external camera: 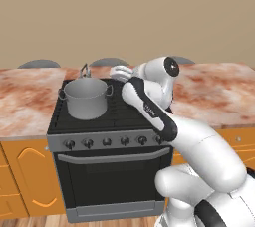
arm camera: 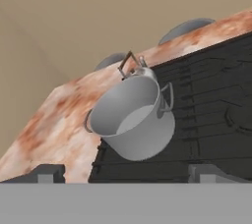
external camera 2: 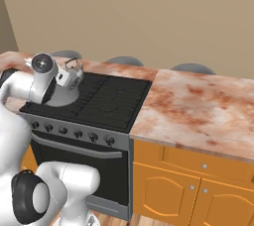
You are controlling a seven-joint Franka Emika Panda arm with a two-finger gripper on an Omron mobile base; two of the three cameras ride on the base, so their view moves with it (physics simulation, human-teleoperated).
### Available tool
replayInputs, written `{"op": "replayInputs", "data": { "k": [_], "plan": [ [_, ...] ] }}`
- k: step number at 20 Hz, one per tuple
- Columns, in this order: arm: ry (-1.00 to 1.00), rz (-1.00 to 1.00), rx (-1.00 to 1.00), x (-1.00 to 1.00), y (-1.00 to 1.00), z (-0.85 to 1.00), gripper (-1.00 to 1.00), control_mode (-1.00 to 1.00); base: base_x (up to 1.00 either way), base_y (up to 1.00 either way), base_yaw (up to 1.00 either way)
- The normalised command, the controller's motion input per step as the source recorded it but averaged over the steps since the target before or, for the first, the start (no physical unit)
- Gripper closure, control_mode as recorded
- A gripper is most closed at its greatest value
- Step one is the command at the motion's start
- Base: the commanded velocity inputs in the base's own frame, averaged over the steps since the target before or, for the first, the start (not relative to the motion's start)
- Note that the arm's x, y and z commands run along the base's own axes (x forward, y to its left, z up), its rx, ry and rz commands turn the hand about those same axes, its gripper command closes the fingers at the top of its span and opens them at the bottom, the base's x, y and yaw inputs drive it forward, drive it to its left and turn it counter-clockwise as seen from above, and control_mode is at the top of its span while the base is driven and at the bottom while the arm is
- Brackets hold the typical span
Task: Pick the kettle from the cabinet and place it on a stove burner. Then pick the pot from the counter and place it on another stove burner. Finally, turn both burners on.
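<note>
The grey pot (external camera: 85, 99) stands on the front left burner of the black stove (external camera: 124, 114). Right behind it, on the rear left burner, is the small silver kettle (external camera: 84, 71) with its loop handle upright. In the hand view the pot (arm camera: 134, 120) lies just ahead of my gripper (arm camera: 127, 174), with the kettle (arm camera: 134, 69) peeking over its rim. The gripper is open wide, holds nothing, and hovers above the stove to the pot's right. In the right base view my arm covers most of the pot (external camera 2: 63, 97). The cabinet is in view under the counter.
A steel strip of knobs (external camera: 107, 142) runs along the stove's front above the oven door. The marbled counter (external camera: 25, 96) flanks the stove on both sides (external camera 2: 198, 106). Grey rounded chair backs (external camera 2: 193, 68) rise behind it. The right burners (external camera 2: 111, 101) are bare.
</note>
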Motion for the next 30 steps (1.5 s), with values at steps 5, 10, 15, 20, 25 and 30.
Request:
{"op": "replayInputs", "data": {
  "k": [5,10,15,20,25,30],
  "plan": [
    [0.0,-0.08,-0.09,-0.51,0.0,0.14,-1.0,-1.0,0.0,0.0,0.0],
    [0.03,-0.08,-0.12,-0.33,0.11,0.1,-1.0,-1.0,0.0,0.0,0.0],
    [0.05,-0.08,-0.14,-0.31,0.2,0.07,-1.0,-1.0,0.0,0.0,0.0],
    [0.01,-0.04,-0.15,-0.35,0.17,0.16,-1.0,-1.0,0.0,0.0,0.0],
    [0.0,0.0,-0.18,-0.23,0.13,0.18,-1.0,-1.0,0.0,0.0,0.0],
    [0.02,0.01,-0.21,-0.1,0.1,0.23,-1.0,-1.0,0.0,0.0,0.0]
  ]
}}
